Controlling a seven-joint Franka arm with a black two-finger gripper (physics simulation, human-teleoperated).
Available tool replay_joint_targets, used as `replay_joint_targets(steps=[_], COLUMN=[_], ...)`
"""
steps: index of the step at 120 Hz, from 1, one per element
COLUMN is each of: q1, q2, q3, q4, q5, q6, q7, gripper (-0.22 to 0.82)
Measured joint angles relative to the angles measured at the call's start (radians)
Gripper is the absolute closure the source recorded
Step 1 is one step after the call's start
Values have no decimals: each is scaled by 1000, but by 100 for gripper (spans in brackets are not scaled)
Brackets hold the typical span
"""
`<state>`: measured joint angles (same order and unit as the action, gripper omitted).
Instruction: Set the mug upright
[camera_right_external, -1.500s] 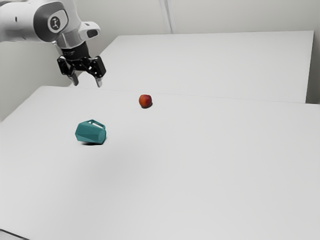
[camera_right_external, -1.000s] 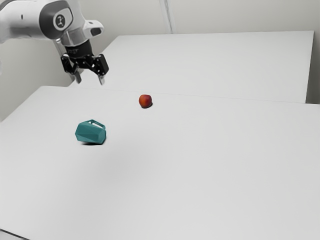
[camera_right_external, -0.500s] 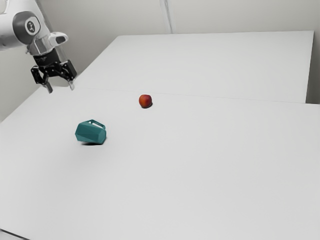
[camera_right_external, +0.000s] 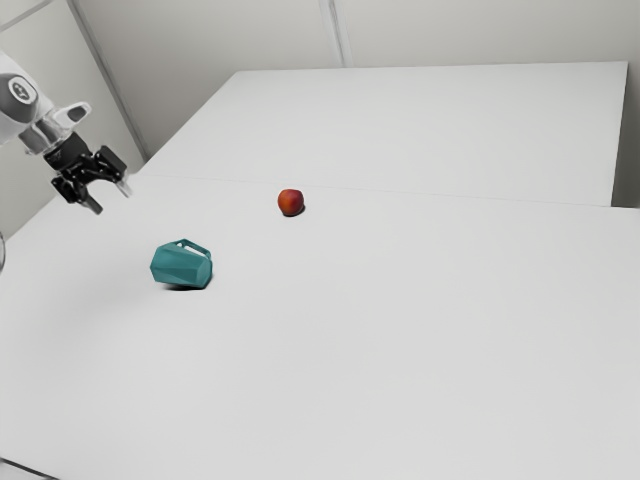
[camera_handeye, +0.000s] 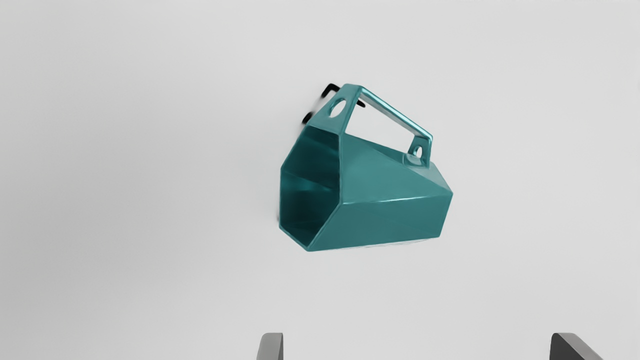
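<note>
My gripper (camera_right_external: 109, 199) is open in the exterior view's upper left, raised and tilted, apart from the mug, with nothing between its fingers. The teal faceted mug (camera_right_external: 181, 266) lies on its side on the white table, its handle upward in that view. In the wrist view the mug (camera_handeye: 390, 200) shows its dark hollow mouth and its handle, beyond the widely spaced fingertips of my gripper (camera_handeye: 417, 342).
A red apple-like fruit (camera_right_external: 291, 202) rests on the table (camera_right_external: 400, 330), farther toward the exterior view's right than the mug. Behind it stands a second white surface (camera_right_external: 420, 130), and a pale wall rises beyond.
My hand first moved slightly toward the exterior view's right, then swung back to the left and came lower, tilting as it went. The mug and the fruit have stayed put.
</note>
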<state>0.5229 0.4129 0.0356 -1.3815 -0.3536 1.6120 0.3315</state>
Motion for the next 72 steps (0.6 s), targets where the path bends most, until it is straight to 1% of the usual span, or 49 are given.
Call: replay_joint_targets(steps=[22,40,72], q1=[39,70,112], q2=[67,100,114], q3=[0,1,1], q4=[-2,-10,-120], q5=[-140,-251,-402], q6=[47,73,94], q7=[139,246,416], gripper=[3,3,3])
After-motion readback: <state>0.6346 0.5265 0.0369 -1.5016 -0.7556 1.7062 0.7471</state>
